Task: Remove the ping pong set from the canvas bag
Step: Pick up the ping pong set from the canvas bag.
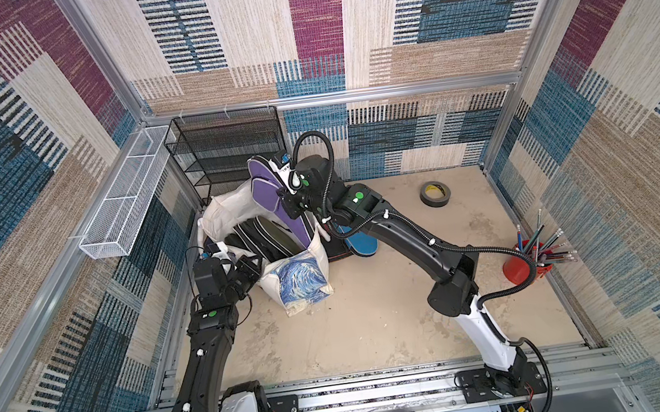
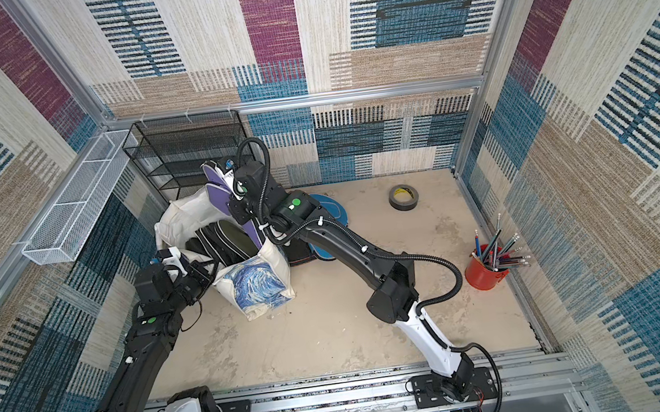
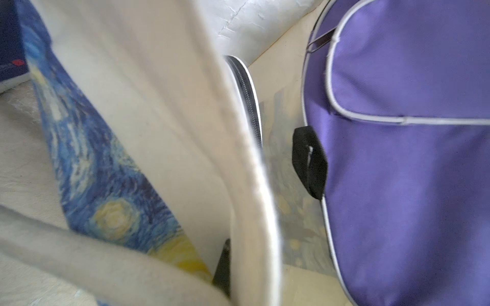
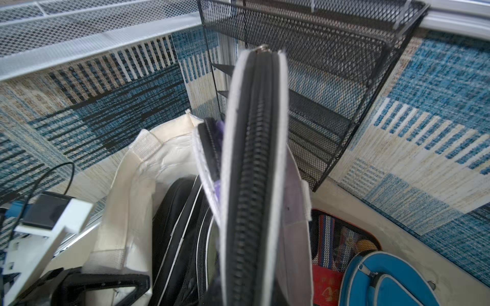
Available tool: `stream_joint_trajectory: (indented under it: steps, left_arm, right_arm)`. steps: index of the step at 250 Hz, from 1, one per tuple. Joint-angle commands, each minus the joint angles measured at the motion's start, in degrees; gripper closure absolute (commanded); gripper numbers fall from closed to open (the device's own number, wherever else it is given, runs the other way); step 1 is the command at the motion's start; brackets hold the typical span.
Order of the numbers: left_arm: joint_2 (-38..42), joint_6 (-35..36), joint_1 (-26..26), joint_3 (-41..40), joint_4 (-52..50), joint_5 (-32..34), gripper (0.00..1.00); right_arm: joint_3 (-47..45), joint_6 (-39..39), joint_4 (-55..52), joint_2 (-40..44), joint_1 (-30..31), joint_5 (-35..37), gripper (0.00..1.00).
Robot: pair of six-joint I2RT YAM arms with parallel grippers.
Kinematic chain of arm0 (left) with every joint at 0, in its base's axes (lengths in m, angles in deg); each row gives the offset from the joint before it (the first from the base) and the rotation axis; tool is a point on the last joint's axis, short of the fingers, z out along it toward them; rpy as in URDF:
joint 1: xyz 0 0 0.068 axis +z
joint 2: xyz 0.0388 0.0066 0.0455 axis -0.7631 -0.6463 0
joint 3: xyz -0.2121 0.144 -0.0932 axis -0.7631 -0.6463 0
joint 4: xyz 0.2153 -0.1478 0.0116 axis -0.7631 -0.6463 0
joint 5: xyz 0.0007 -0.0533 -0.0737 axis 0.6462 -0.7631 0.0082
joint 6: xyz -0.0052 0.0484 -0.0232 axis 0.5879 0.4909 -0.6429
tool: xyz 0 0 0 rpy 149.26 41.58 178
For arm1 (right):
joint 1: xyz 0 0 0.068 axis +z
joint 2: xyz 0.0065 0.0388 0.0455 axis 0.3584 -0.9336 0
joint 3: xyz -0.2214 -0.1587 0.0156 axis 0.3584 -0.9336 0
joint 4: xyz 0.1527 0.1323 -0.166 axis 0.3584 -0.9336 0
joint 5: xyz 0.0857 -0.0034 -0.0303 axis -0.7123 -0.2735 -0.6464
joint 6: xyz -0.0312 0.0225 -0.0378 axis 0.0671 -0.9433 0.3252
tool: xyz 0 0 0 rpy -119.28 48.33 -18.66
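- Toward the far left of the table (image 1: 373,319), the canvas bag (image 1: 300,279) stands with its mouth open upward. Its blue-and-yellow print faces the near right.
- My left gripper (image 1: 252,265) sits at the bag's near-left rim, its jaws pressed together on the cream cloth. In my left wrist view the rim runs down the frame right beside one black finger (image 3: 224,265).
- My right gripper (image 1: 291,202) is clamped on the purple paddle case (image 1: 265,184), holding it by its zipped edge over the far side of the bag.
- The purple paddle case stands nearly upright, with its upper part well above the bag's mouth. Its lower end reaches down to the bag's right rim, and I cannot tell whether it is clear of the mouth.
- Black cases (image 4: 180,225) with white piping lean together inside the bag.
- A blue paddle case (image 1: 361,245) lies flat on the table just right of the bag, partly under my right arm.
- A roll of tape (image 1: 435,194) lies far right, well apart from the bag, and a red cup of pencils (image 1: 520,264) stands at the right edge.
- A black mesh shelf (image 1: 226,151) stands in the far left corner, behind the bag.
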Motion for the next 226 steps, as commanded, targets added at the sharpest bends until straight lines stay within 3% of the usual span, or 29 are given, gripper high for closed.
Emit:
stream_joint_trajectory:
  steps: [1, 94, 179, 226]
  left_arm:
    - [-0.2, 0.4, 0.0, -0.2, 2.5, 0.1, 1.0]
    - [-0.1, 0.7, 0.0, -0.2, 1.8, 0.3, 1.0]
    - [-0.3, 1.6, 0.0, 0.7, 1.2, 1.0, 1.0]
    - [-0.4, 2.1, 0.0, 1.3, 0.4, 1.2, 1.0]
  right_arm:
    - [0.6, -1.2, 4.6, 2.7, 0.0, -1.8, 1.0]
    - [-2.4, -6.1, 7.8, 10.6, -2.5, -8.7, 1.0]
    - [-19.8, -11.5, 16.9, 23.8, -8.0, -15.5, 1.0]
    - [-38.2, -18.9, 27.8, 33.6, -15.4, -21.6, 1.0]
